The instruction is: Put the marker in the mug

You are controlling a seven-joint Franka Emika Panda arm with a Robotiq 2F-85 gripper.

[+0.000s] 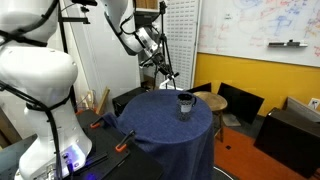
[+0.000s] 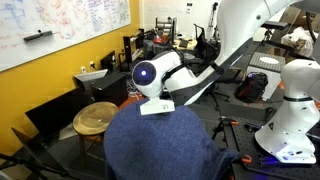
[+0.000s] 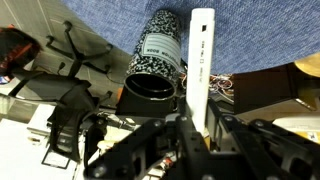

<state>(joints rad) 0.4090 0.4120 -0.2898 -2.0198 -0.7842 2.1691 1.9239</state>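
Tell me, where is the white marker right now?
In the wrist view the marker is gripped in the gripper. It points up just to the right of the mug, which stands on the blue-draped table.

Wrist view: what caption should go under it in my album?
The gripper holds the white marker, with the mug just beyond it.

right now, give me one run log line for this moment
gripper: raised, shut on thin white marker | dark speckled cylindrical mug: upright on blue-draped table | marker: not yet in mug
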